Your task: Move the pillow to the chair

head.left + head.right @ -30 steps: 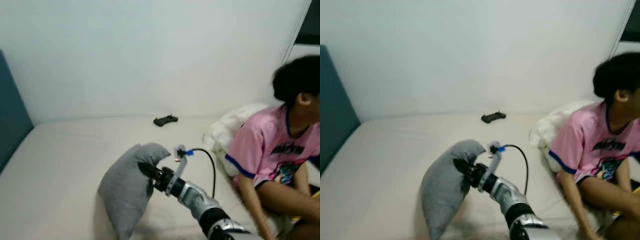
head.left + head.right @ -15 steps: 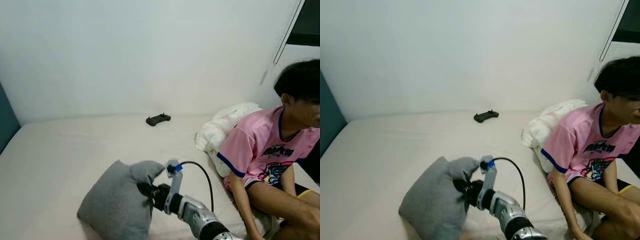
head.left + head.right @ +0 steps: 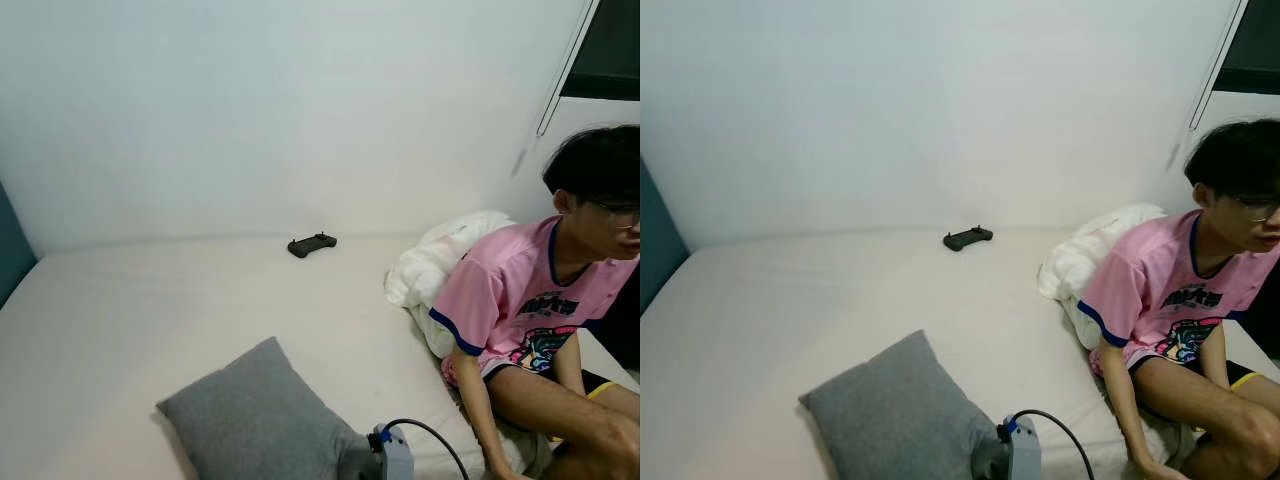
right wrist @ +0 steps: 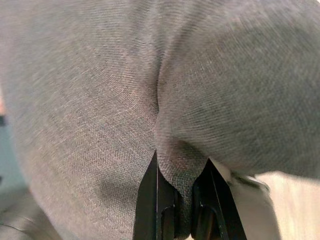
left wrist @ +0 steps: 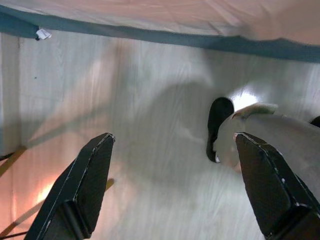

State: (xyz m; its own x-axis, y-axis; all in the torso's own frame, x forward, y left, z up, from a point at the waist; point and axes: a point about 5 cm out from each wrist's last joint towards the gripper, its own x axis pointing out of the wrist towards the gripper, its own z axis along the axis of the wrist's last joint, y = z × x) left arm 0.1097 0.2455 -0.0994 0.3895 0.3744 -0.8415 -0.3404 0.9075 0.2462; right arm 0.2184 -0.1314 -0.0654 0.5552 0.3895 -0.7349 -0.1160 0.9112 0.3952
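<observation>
A grey pillow (image 3: 255, 425) lies on the near part of the white bed (image 3: 150, 300), low in the head views. My right gripper (image 4: 182, 200) is shut on a fold of the grey pillow (image 4: 150, 90); its wrist with a blue clip and black cable (image 3: 1025, 445) shows at the pillow's near right corner. My left gripper (image 5: 172, 185) hangs open over a pale wooden floor, beside the bed's edge.
A person in a pink shirt (image 3: 520, 300) sits on the bed's right side, next to a bunched white duvet (image 3: 435, 265). A black controller (image 3: 311, 244) lies near the wall. A dark slipper (image 5: 218, 125) lies on the floor. A teal headboard (image 3: 655, 250) stands at the left.
The pillow has come down from upright to low and flat on the bed, drawn nearer with my right gripper still on it. The camera has swung right.
</observation>
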